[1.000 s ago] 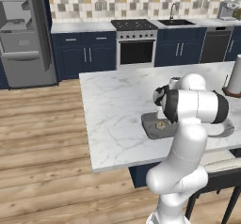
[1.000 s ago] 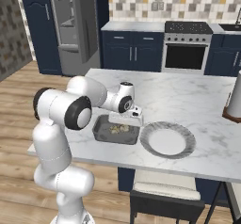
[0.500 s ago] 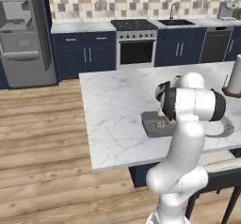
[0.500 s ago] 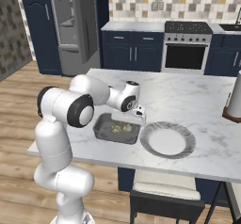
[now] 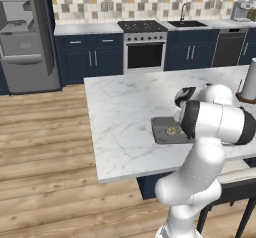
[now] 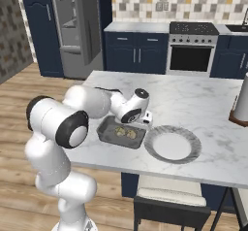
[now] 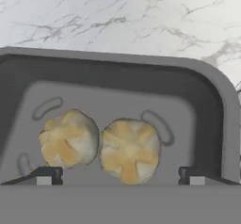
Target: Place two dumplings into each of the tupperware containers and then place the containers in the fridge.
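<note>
The claw [image 7: 120, 173] hangs just above a dark grey tupperware container [image 7: 207, 100] on the marble desk [image 7: 117, 16], its two finger tips [image 7: 47, 175] spread wide apart, a little over half the width of the tray's floor, and gripping nothing. Two dumplings sit side by side on the floor of the container, touching or very nearly so — the left dumpling [image 7: 68, 138] close to one tip, the right dumpling [image 7: 130, 150] between the two tips but free of both. Both are tan with crinkled, cross-folded tops.

From the right base view the same container [image 6: 104, 134] lies near the front edge of the desk [image 6: 193, 94], with the white hand directly over its far side and the two dumplings [image 6: 125, 133] showing inside it. Just beside the tray, on its right, rests a round pale grey plate [image 6: 172, 144]; the two rims are close, though I cannot tell if they touch. A tall pale cylinder on a brown base [image 6: 241, 104] stands well apart at the desk's right end.

In the left base view the arm's bulky elbow covers much of the container [image 5: 162, 131]; one dumpling [image 5: 171, 130] peeks out inside it. The fridge [image 5: 25, 42] stands well apart at the far left of the kitchen with its door open — grey shelves visible within — beside navy cabinets and a steel oven [image 5: 145, 52]
</note>
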